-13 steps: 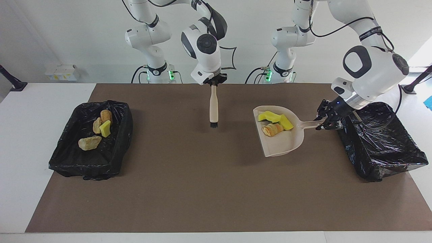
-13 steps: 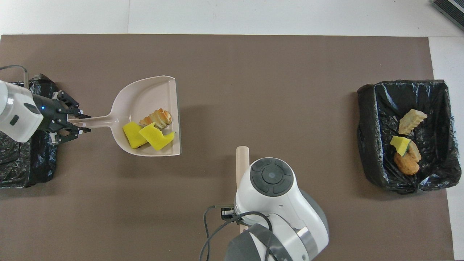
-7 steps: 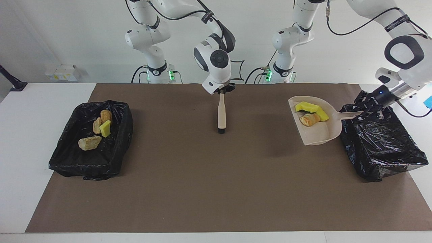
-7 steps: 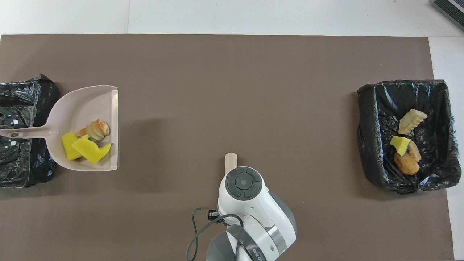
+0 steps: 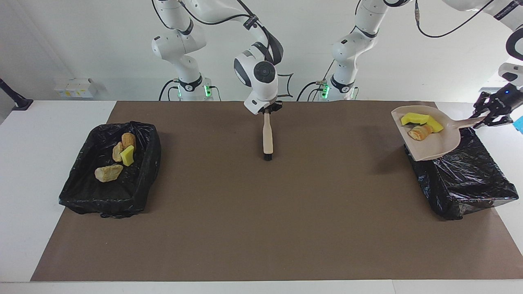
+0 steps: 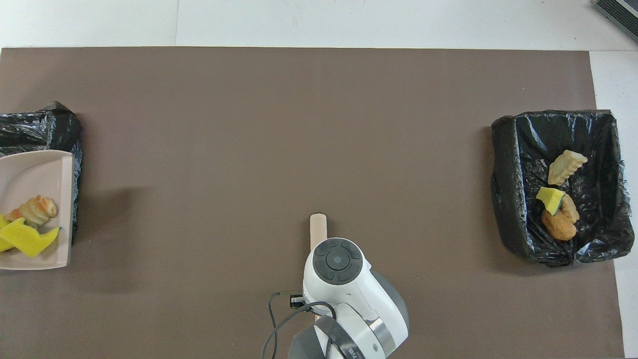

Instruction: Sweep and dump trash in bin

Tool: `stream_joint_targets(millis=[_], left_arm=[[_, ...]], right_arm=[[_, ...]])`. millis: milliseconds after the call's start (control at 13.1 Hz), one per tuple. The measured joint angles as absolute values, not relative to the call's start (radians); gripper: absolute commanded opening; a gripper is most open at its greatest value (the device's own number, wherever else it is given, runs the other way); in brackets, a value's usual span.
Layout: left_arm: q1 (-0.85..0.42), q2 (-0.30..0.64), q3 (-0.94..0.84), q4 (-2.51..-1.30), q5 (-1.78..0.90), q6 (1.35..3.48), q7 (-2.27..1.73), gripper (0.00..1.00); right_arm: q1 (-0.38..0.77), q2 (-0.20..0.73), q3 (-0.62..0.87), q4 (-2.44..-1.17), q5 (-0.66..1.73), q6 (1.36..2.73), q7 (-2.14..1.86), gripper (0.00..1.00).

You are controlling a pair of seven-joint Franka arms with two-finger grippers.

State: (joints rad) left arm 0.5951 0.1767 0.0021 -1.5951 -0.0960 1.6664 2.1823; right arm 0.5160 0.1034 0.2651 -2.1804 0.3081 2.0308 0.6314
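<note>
My left gripper [image 5: 491,113] is shut on the handle of the beige dustpan [image 5: 431,143] and holds it in the air over the black-lined bin [image 5: 466,183] at the left arm's end of the table. Two yellow wedges [image 5: 414,119] and a striped bread-like lump [image 5: 420,132] lie in the pan. In the overhead view the pan [image 6: 35,174] shows at the frame edge with the lump [image 6: 35,211] and a wedge [image 6: 27,239]. My right gripper [image 5: 267,110] is shut on the brush [image 5: 267,136], which is held level over the mat's middle.
A second black-lined bin [image 5: 81,196] at the right arm's end holds several bits: bread-like lumps [image 5: 108,172] and a yellow wedge [image 5: 127,156]. It also shows in the overhead view [image 6: 508,149]. The brown mat [image 5: 261,220] covers the table between the bins.
My left gripper has carried the loaded dustpan up and toward the left arm's end, from over the mat to over the bin. The right arm with the brush has moved down toward the mat.
</note>
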Motion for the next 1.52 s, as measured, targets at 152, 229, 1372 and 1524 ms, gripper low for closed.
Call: stream_joint_targets(millis=[152,229,1372,1524], left_arm=[[0.621,0.226,0.002,-1.505,-0.048,1.650,2.193,0.00],[0.627,0.248,0.002,-1.468,-0.024,1.651,2.194,0.00],[0.448,0.324,-0.026,-1.391,0.618,1.854,1.822,0.00],[0.411,0.311,-0.026,-1.391,0.728,1.854,1.785,0.00]], right_arm=[[0.515,0.103,0.262,-2.183,0.308,2.036,0.625,0.67],[0.515,0.104,0.261,-2.184,0.308,2.036,0.624,1.00],[0.198,0.079,0.238,-1.859,0.002,1.859,0.550,1.00],[0.140,0.075,0.237,-1.816,-0.047,1.850,0.506,1.00]])
